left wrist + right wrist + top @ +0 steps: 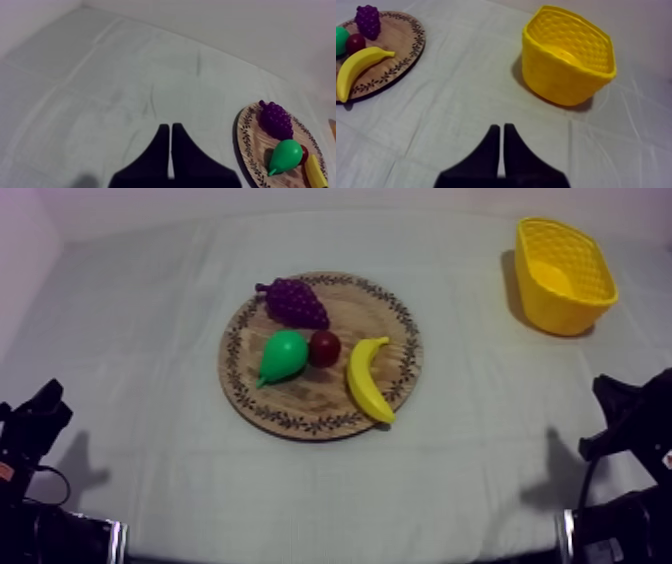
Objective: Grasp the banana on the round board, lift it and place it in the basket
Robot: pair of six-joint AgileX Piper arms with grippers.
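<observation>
Nearest the lens, pressed together into a narrow wedge with nothing between them: the 2 black fingers of the left gripper (170,125). Same for the right gripper (501,126), closed on nothing, low over the cloth (461,90) and aimed between board and basket.

No step of the task done yet, to judge by the layout. On the wooden board (305,400), at its side toward the basket, lying flat: the banana (368,378), with no gripper near it. Just beside it, a small red fruit (324,347); close against that, a green pear (283,354); behind both, a bunch of purple grapes (295,301). Well apart, toward the table's far right, the yellow basket (560,313), upright and, as far as can be seen, empty. All left to do: reach, grasp, lift, carry, release.

Both arms low at the table's near corners, 1 at each side, well away from the board. Right one nearer to both banana and basket, so probably the better choice for the reach.
</observation>
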